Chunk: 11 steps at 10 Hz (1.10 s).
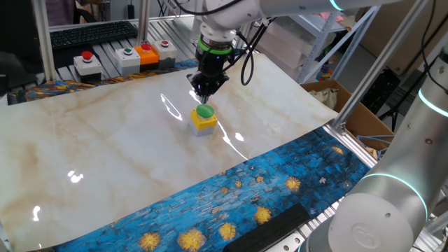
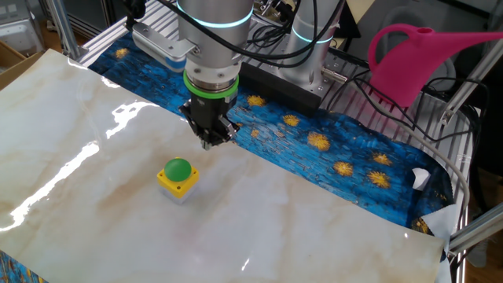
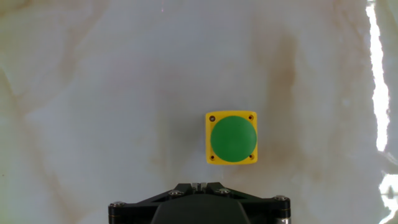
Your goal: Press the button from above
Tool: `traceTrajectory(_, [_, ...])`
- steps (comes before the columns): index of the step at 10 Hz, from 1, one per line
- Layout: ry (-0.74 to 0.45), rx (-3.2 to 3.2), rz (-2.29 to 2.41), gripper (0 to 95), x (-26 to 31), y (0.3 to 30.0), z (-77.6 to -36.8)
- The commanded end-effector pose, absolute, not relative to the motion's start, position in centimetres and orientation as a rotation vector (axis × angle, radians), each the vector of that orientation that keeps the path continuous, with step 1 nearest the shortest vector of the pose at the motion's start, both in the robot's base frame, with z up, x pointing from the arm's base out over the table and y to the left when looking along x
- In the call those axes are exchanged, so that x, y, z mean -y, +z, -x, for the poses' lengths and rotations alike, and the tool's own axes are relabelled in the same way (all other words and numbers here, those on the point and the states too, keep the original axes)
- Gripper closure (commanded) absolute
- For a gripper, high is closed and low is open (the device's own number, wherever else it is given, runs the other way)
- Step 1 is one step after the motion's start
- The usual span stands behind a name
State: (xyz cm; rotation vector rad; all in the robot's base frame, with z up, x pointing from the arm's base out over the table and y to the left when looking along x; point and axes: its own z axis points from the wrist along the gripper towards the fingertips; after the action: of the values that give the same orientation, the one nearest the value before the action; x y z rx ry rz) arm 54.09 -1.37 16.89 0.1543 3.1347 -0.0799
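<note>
The green dome button [image 1: 204, 111] sits on its small yellow cube box [image 1: 204, 124] on the marble table top. It also shows in the other fixed view [image 2: 178, 169] and in the hand view [image 3: 233, 138], a little right of centre. My gripper [image 1: 208, 89] hangs above the table, just behind the button and apart from it. In the other fixed view my gripper [image 2: 211, 140] is up and to the right of the box. In the hand view my gripper [image 3: 199, 185] shows its fingertips meeting, shut and holding nothing.
Grey-white boxes with a red button [image 1: 87, 63] and a green button [image 1: 128, 57] and an orange box [image 1: 146, 54] stand at the table's far edge. A blue patterned cloth [image 1: 280, 189] runs along one side. A pink watering can [image 2: 416, 59] stands off the table.
</note>
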Motion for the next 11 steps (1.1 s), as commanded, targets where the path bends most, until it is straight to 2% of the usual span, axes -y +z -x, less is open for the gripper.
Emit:
traceTrajectory(1, [-0.075,-3.132,-0.162,95.0,1.38,16.87,-54.17])
traceTrajectory(6, [0.009,-3.131,-0.193,95.0,1.37,16.88,-54.18])
traceTrajectory(11, [0.003,-3.13,-0.195,95.0,1.37,16.88,-54.18])
